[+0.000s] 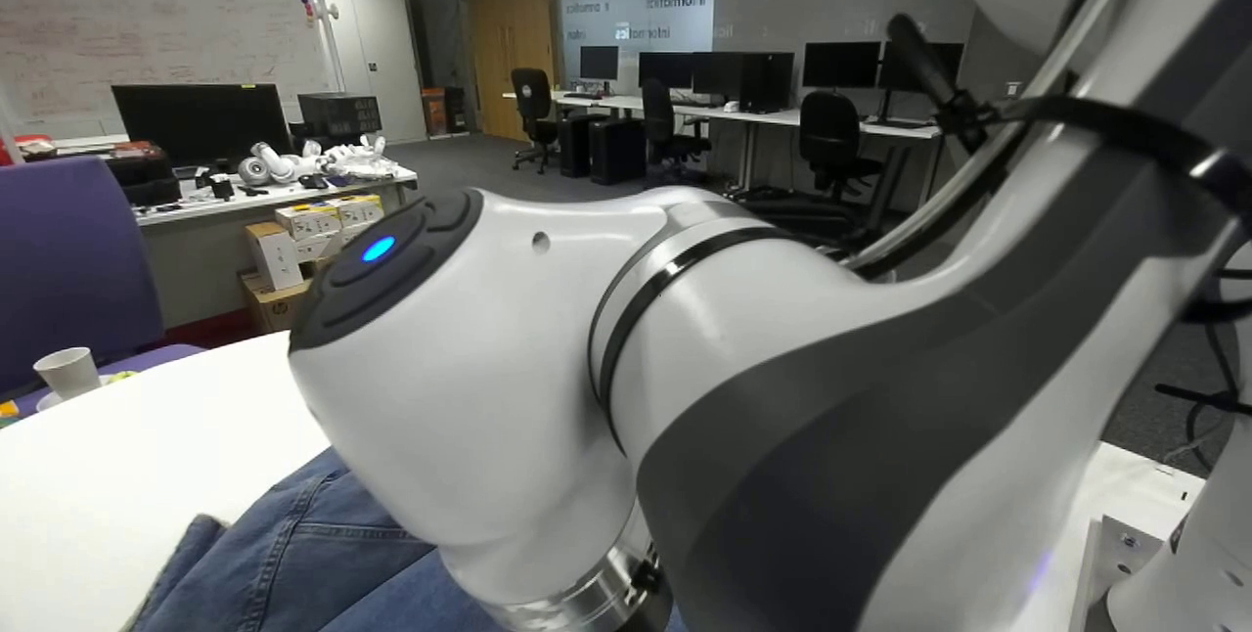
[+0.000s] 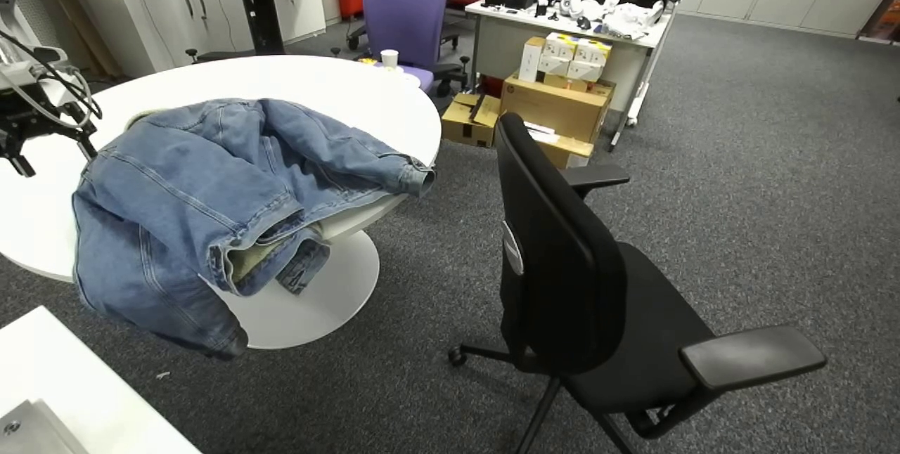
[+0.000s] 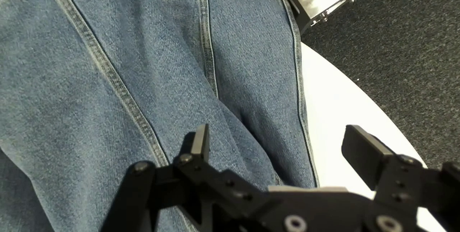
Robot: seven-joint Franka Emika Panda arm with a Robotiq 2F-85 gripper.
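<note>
Looking at a gripper, jaws spread wide, holding nothing, poised in the wrist view at the edge of a blue denim jacket sprawled across a white round table: cloth below one side, bare tabletop below the other. Perhaps risking a shallow, slipping pinch so near the fabric's edge. Watch too, in an exterior view, the sleeve dangling off the near side: weight enough, perhaps, to drag everything floorward. On to containers: far side, white cup, impossible to see into; far right, HP-marked cardboard box under smaller yellow-and-white boxes, contents hidden.
</note>
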